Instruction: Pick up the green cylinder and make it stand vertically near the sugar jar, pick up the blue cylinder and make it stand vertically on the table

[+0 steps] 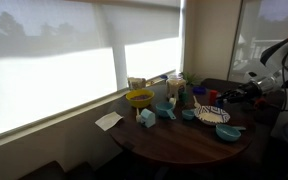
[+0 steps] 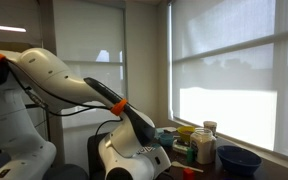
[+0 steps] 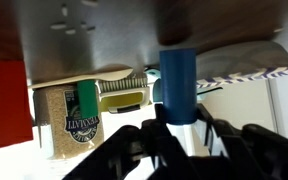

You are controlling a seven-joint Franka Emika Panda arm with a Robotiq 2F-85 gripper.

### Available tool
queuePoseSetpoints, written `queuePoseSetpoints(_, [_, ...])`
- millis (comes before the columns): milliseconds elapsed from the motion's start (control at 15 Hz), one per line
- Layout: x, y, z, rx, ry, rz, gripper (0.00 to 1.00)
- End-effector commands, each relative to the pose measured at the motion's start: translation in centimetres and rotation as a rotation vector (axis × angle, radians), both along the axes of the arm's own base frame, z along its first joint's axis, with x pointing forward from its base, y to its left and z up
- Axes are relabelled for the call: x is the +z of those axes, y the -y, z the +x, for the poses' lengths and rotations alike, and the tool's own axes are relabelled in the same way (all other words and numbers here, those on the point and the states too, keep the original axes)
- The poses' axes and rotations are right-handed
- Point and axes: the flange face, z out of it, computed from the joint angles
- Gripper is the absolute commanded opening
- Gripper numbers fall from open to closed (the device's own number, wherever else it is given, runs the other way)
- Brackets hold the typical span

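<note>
In the wrist view my gripper (image 3: 177, 122) is shut on the blue cylinder (image 3: 177, 78), which stands upright between the black fingers (image 3: 144, 140) above a dark surface. Behind it to the left stands a jar with a dark label (image 3: 72, 118), holding pale grains. In an exterior view the gripper (image 1: 227, 97) hangs over the right side of the round dark table (image 1: 184, 152). A small green shape, perhaps the green cylinder (image 2: 181, 154), shows beside the jars (image 2: 204, 146). The robot's own body hides the gripper in the other exterior view.
On the table are a yellow funnel-like bowl (image 1: 139, 98), a patterned dish (image 1: 211, 115), a blue bowl (image 1: 227, 132), small light blue pieces (image 1: 149, 116) and a white paper (image 1: 109, 121) at the left edge. Window blinds run close behind.
</note>
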Motion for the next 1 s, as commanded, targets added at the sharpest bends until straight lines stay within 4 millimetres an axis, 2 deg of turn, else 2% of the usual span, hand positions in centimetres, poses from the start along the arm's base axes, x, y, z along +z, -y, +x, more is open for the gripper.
queuePoseSetpoints(0, [-1.2, 0.2, -0.2, 0.029, 0.017, 0.047, 0.08])
queuePoseSetpoints(267, [-1.7, 0.6, -0.4, 0.044, 0.019, 0.054, 0.08])
queuePoseSetpoints(333, [-1.7, 0.7, -0.4, 0.042, 0.02, 0.052, 0.2])
queuePoseSetpoints(400, [-1.5, 0.8, -0.4, 0.042, 0.02, 0.049, 0.58])
queuePoseSetpoints(467, [-1.3, 0.8, -0.3, 0.044, 0.024, 0.046, 0.6])
queuePoseSetpoints(867, [0.8, 1.2, 0.0, 0.06, 0.037, 0.002, 0.99])
queuePoseSetpoints(933, [1.3, 1.3, 0.1, 0.066, 0.031, -0.011, 1.0])
